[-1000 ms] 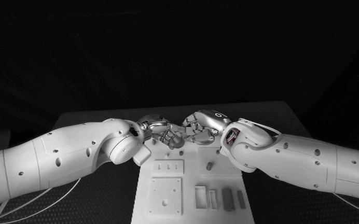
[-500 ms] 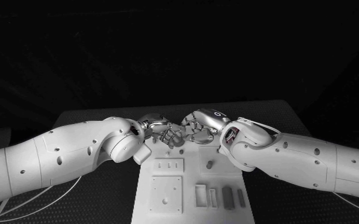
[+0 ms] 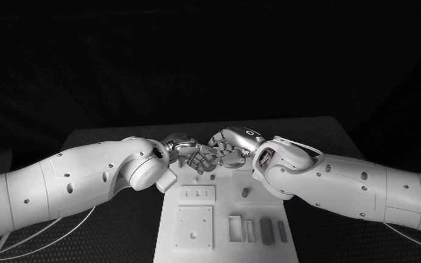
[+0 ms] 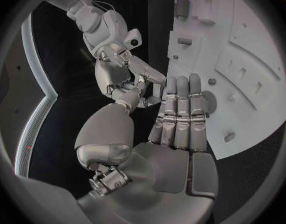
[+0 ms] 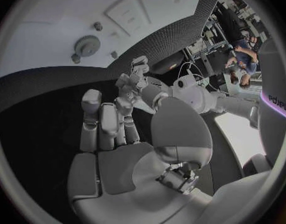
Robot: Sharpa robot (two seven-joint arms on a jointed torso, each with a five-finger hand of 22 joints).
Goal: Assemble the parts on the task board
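The white task board (image 3: 224, 238) lies flat on the counter, running from the near edge away toward the far end. Its near part carries a square raised plate (image 3: 194, 227), a smaller plate (image 3: 198, 194) beyond it, and upright slots holding grey parts (image 3: 266, 231). A grey gear (image 5: 87, 46) sits at the far end, small pegs beside it.

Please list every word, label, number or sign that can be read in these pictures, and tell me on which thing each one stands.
"edJ": purple mirrored letters on a white part of the robot, at the rim of the right wrist view; further letters run out of sight and cannot be read.
Task board: no readable text in any view.
Left hand and right hand: no markings can be read.
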